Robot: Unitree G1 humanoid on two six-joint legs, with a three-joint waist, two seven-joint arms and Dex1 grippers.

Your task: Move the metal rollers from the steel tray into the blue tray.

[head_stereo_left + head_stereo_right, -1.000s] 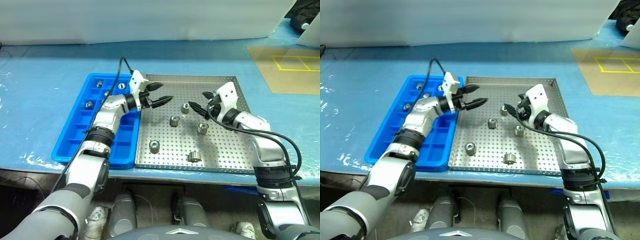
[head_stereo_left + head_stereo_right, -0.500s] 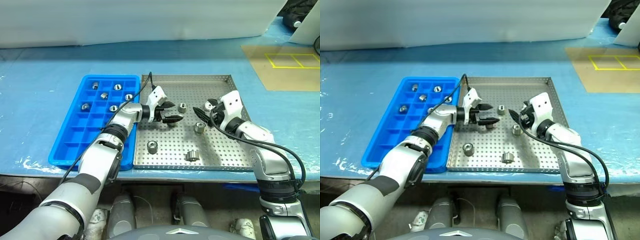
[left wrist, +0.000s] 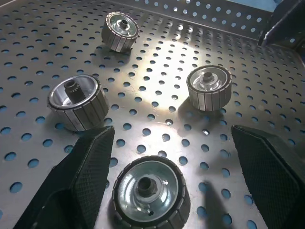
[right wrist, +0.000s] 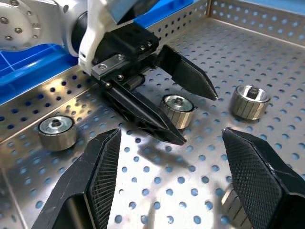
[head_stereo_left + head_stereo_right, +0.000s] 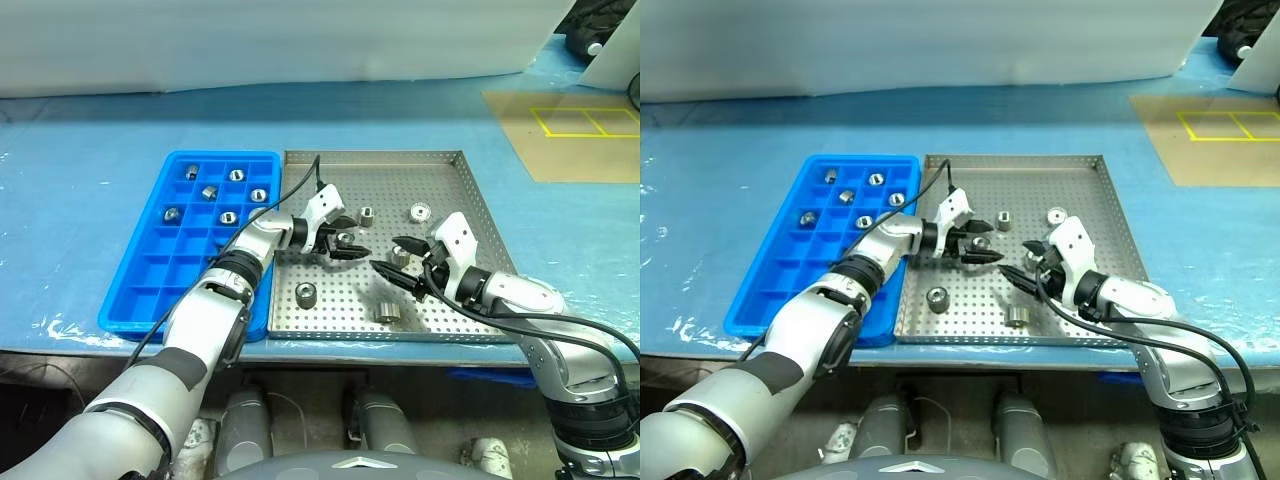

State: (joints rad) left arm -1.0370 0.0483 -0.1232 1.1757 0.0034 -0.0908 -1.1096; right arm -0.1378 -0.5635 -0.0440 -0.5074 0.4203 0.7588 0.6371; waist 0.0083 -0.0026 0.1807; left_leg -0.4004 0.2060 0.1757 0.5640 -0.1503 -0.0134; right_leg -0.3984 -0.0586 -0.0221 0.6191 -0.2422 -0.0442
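The steel tray (image 5: 455,190) lies mid-table with the blue tray (image 5: 150,275) along its left side. Several metal rollers sit loose on the perforated floor, among them one at the back (image 5: 419,211), one near the front (image 5: 306,294) and one beside it (image 5: 387,312). My left gripper (image 5: 358,238) is low over the steel tray and open. A roller (image 3: 148,191) stands between its fingers, untouched. My right gripper (image 5: 388,255) is open too, pointing left toward the left gripper, with a roller (image 5: 400,257) close under it. Several rollers (image 5: 209,191) rest in the blue tray's far compartments.
Blue sheeting covers the table (image 5: 80,130). A brown mat with yellow tape squares (image 5: 565,125) lies at the far right. The steel tray's low rim (image 5: 370,153) encloses the work area. The two grippers' tips stand close together mid-tray.
My left gripper has dropped from above the trays' shared edge to the steel tray floor, astride a roller. My right gripper has drawn back toward the front edge. The camera view has shifted.
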